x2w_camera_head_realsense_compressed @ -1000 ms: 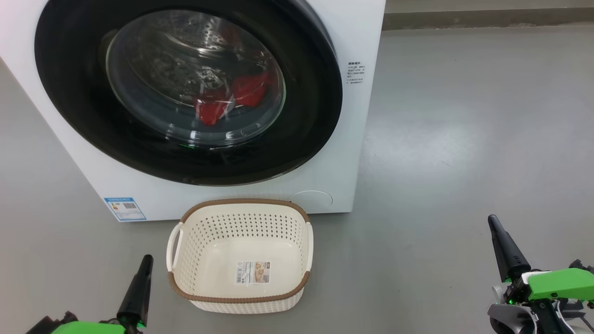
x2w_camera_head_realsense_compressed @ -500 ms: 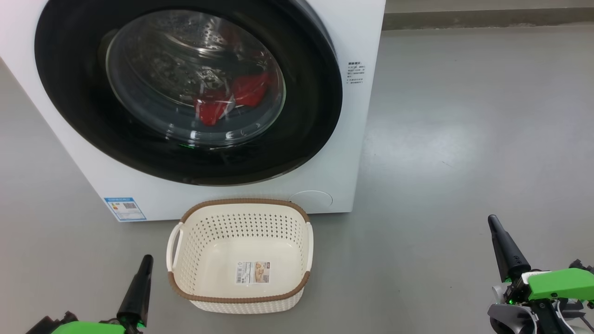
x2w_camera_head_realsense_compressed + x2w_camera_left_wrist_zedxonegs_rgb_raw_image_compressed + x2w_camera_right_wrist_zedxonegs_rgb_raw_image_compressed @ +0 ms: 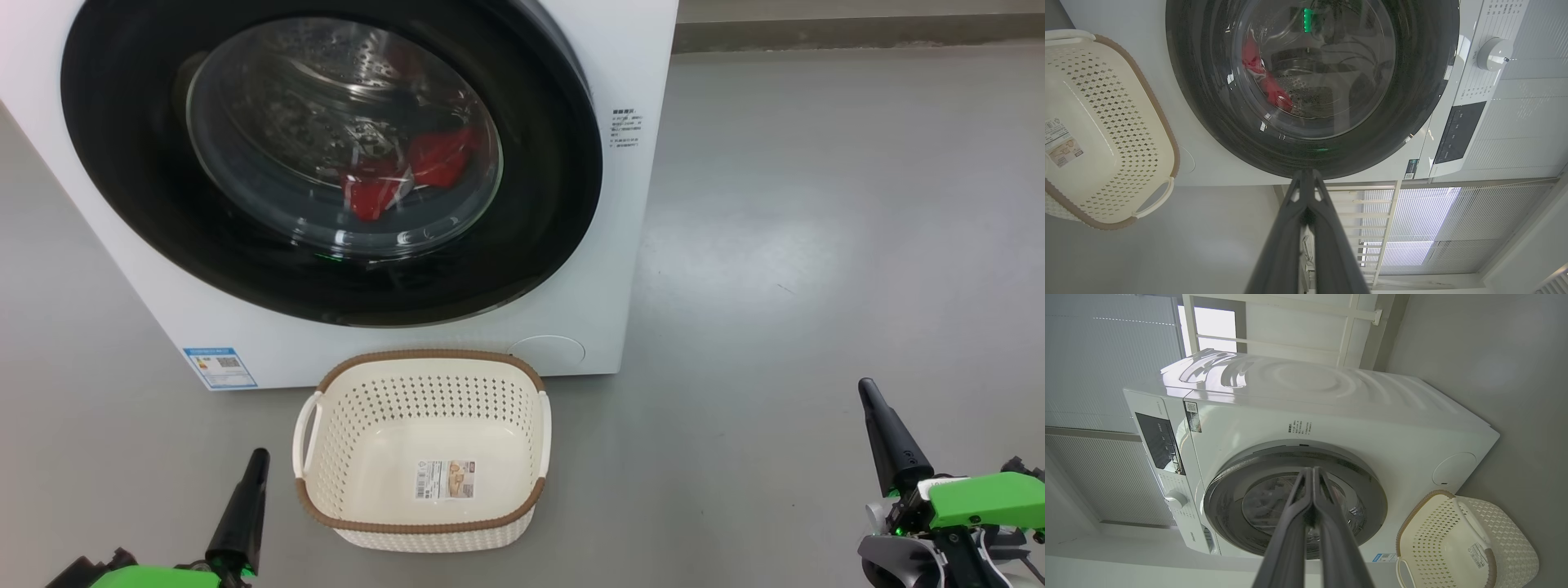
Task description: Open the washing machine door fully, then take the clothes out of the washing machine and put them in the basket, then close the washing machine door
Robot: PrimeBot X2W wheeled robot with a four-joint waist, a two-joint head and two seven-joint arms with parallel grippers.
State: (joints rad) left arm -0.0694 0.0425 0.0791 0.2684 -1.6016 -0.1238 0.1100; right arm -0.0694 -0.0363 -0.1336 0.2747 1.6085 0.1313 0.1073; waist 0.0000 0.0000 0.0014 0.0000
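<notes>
The white washing machine [image 3: 620,65] stands ahead with its round black-rimmed door [image 3: 539,204] lying against the front. Red clothes [image 3: 408,171] show through the glass bowl, inside the steel drum. The cream basket [image 3: 420,363] with a brown rim sits empty on the floor just before the machine. My left gripper [image 3: 259,457] is shut at the lower left, beside the basket's left handle. My right gripper [image 3: 867,390] is shut at the lower right, well away from the machine. Both wrist views show fingers pressed together, the left gripper [image 3: 1306,173] and right gripper [image 3: 1312,470] aimed at the door [image 3: 1425,81] [image 3: 1372,486].
Grey floor [image 3: 816,245] stretches to the right of the machine up to a dark skirting at the back. A blue label sticker [image 3: 219,367] sits at the machine's lower left corner. The control panel and dial [image 3: 1492,53] sit above the door.
</notes>
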